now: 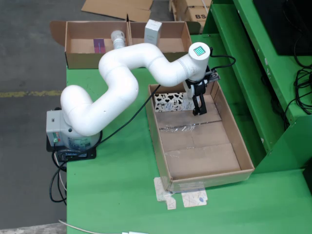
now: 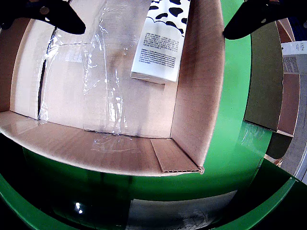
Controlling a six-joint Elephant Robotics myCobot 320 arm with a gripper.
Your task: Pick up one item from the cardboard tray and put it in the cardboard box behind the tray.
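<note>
Gripper (image 1: pixel 198 108): fingers (image 2: pixel 57 17) spread wide, holding nothing | above cardboard tray (image 1: pixel 242 146) | beside cow-patterned carton (image 2: pixel 160 43), not touching

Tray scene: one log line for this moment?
arm: over tray | pincer: open, empty, beside cow-print carton | carton: flat at tray's far end | box: behind tray, holds items | phase: pre-grasp

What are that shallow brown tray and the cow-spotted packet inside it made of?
The tray looks like plain corrugated cardboard: matte brown, with fluting showing at a cut corner in the claw's view, and glossy clear tape across its floor. The cow-spotted packet seems to be a smooth printed paperboard carton, white with black patches and small text, though thin plastic cannot be ruled out.
</note>
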